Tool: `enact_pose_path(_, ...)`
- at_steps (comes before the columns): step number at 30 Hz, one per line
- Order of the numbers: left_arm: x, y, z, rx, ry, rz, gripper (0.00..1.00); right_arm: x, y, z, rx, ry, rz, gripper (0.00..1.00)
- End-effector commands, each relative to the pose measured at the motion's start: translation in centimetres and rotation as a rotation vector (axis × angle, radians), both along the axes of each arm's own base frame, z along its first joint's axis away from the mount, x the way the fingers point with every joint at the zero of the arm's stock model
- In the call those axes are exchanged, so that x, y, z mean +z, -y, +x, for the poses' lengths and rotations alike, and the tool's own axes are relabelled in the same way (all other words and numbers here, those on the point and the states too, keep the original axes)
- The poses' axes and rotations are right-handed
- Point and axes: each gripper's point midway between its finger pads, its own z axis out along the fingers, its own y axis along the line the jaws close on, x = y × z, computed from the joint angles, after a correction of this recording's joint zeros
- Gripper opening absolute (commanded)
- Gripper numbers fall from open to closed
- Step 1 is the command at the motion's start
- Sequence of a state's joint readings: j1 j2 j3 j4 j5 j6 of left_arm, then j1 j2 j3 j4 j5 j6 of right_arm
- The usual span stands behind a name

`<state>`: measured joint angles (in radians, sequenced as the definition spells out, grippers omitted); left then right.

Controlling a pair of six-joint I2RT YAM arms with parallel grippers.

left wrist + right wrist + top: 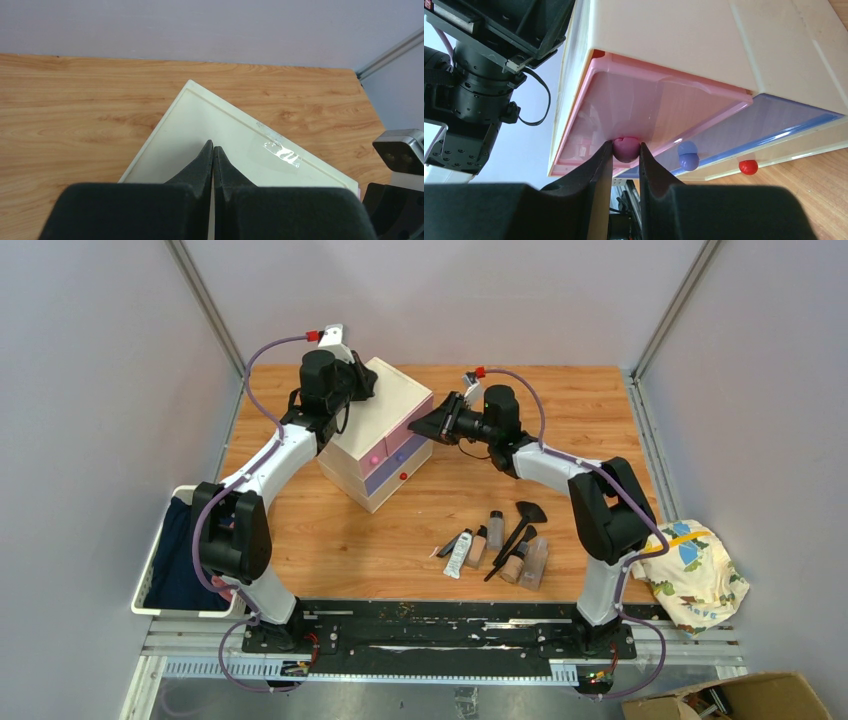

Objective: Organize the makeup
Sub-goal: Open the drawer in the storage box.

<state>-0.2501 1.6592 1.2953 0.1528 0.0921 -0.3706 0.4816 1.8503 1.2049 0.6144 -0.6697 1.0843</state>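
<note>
Table (330,540): 1, wooden.
Cream box (390,400): 1, upper centre of top view, with 4 drawers: 2 pink drawers side by side, one protruding slightly, purple drawer (764,117), and a cream one below.
Left gripper (213,150): fingers pressed together, holding nothing, over the box top; contact unclear.
Right gripper (626,155): fingers clamped on a pink knob (626,148).
Makeup (497,545): loose cluster on the table, lower centre-right of top view, well apart from the box. It includes 1 white tube (458,555), 4 small bottles (495,528) and apparently 2 black brushes (518,532).
Knobs: 4 in all, with 2 pink knobs, a purple knob (687,157) and a red knob (748,166).
</note>
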Motion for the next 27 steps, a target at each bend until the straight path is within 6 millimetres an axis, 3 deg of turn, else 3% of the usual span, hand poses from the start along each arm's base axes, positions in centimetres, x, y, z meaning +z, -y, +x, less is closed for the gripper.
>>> enact_pose_path(1, -12.5, -2.4, -4.4, 0.026, -0.399, 0.156, 0.0, 2.3, 1.7, 0.4, -0.02, 0.052, 0.024, 0.0)
enact_pose_path(11, -12.6, -2.5, -4.4, 0.025, -0.401, 0.157, 0.0, 3.3, 2.9, 1.2, 0.011, 0.019, 0.08, 0.0)
enact_pose_path(27, -12.5, -2.5, -4.5, 0.025, -0.398, 0.156, 0.0, 3.0, 4.0, 0.0, 0.026, -0.01, 0.087, 0.0)
